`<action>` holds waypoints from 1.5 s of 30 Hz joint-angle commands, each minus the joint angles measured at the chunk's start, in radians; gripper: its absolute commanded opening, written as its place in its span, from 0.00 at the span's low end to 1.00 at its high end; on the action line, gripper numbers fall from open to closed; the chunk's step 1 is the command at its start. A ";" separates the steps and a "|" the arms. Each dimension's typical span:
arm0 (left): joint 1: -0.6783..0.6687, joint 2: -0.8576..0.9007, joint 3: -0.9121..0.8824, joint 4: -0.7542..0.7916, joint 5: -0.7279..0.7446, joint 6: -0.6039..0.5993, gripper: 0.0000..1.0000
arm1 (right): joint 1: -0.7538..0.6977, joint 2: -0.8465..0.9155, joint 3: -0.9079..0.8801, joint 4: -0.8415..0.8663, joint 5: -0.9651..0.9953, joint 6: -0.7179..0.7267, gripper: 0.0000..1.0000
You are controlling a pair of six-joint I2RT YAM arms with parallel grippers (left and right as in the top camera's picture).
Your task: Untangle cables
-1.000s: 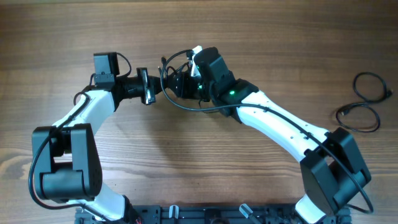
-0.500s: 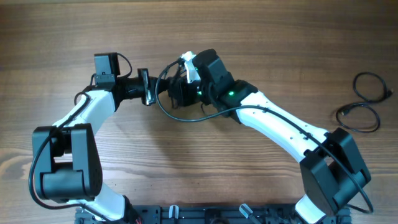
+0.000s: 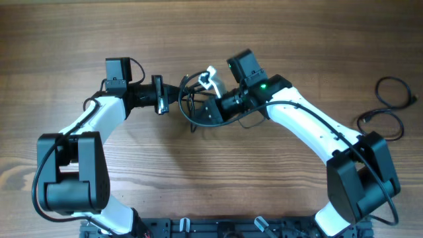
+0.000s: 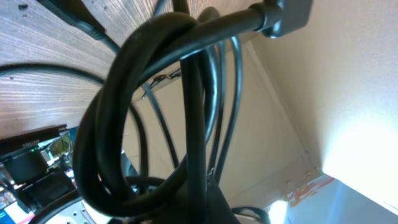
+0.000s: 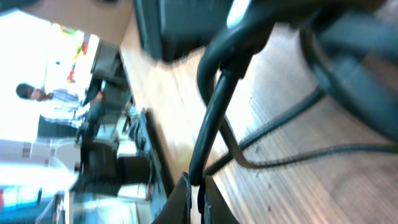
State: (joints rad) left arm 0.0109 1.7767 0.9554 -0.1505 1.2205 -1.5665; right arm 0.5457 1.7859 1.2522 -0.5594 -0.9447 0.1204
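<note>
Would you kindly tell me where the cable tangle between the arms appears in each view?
Overhead: cable tangle just left of centre, upper half.
Left wrist: cable tangle fills the middle, thick loops close up.
Right wrist: cable tangle shows as several cords across the top and right, one running down to the fingers.
Shared landmark: wooden tabletop behind it in all three.

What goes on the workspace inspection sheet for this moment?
Surface: wooden table, bare grain.
Job's things: cable tangle hangs between the two grippers.
Clutter: nothing seen but the loose cable.
Grippers: right gripper pinches a strand of the tangle; left gripper is at the tangle, closure unclear.
Cables: loose cable looped near the table's right edge, untouched.
Surroundings: blurred room with a standing person in the right wrist view.
</note>
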 commanded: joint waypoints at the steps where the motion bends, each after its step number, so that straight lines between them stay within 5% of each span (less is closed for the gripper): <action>1: 0.007 -0.008 0.006 0.013 -0.022 0.016 0.04 | 0.003 0.018 -0.002 -0.142 -0.111 -0.254 0.04; 5: 0.009 -0.008 0.006 0.013 -0.085 0.019 0.04 | -0.049 0.018 -0.002 -0.291 -0.096 -0.386 0.04; 10: 0.009 -0.008 0.006 0.013 -0.086 0.019 0.04 | -0.110 0.018 -0.002 -0.217 0.005 -0.125 0.04; 14: 0.005 -0.008 0.006 0.012 -0.055 0.013 0.04 | -0.068 0.019 -0.002 -0.091 0.010 0.021 0.36; 22: -0.011 -0.008 0.006 0.013 0.097 -0.093 0.04 | 0.088 0.019 -0.002 0.062 0.373 0.219 0.40; 33: -0.014 -0.008 0.006 0.012 0.174 -0.178 0.04 | 0.143 0.019 -0.002 0.264 0.612 0.231 0.45; 45: -0.013 -0.008 0.006 0.013 0.174 -0.178 0.04 | 0.126 -0.073 -0.002 0.250 0.500 0.157 0.52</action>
State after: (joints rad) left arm 0.0063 1.7767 0.9588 -0.1341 1.3388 -1.7378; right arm 0.6819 1.7851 1.2461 -0.3000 -0.4118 0.3397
